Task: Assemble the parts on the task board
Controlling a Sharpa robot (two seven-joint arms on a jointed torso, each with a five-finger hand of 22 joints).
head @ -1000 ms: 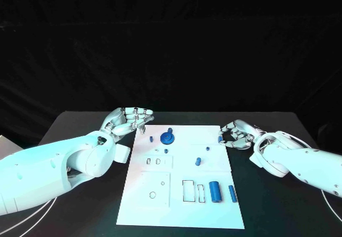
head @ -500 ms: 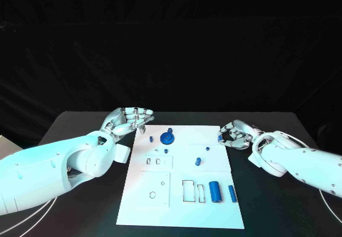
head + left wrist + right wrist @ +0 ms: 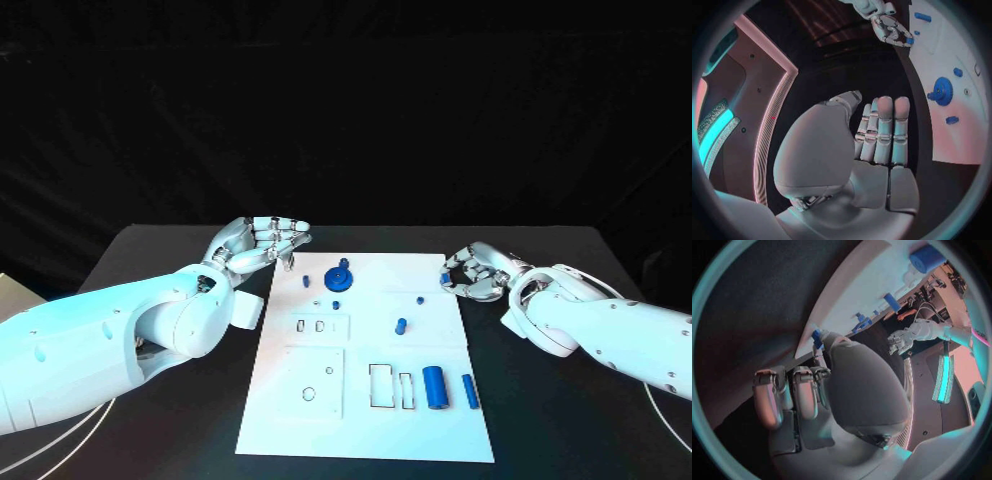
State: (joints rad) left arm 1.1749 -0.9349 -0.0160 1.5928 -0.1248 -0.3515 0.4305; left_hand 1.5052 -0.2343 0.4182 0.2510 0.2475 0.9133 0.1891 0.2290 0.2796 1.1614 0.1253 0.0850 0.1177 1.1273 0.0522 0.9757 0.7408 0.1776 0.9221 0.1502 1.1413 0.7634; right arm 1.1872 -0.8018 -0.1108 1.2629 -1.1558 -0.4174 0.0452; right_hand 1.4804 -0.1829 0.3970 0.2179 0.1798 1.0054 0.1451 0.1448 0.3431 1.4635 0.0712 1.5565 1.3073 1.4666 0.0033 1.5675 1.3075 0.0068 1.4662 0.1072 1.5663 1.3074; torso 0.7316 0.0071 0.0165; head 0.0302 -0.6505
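Two robot hands are seen beside the task board [image 3: 368,420]: left hand [image 3: 264,243] spread, holding nothing; right hand [image 3: 473,273] pinching a small blue part [image 3: 450,281].

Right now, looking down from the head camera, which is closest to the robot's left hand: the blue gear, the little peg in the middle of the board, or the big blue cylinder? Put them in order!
From the left hand, on the task board:
1. Blue gear, at the board's far end, just beside the hand.
2. Little peg, mid-board, toward the right.
3. Big blue cylinder, at the near right, farthest.
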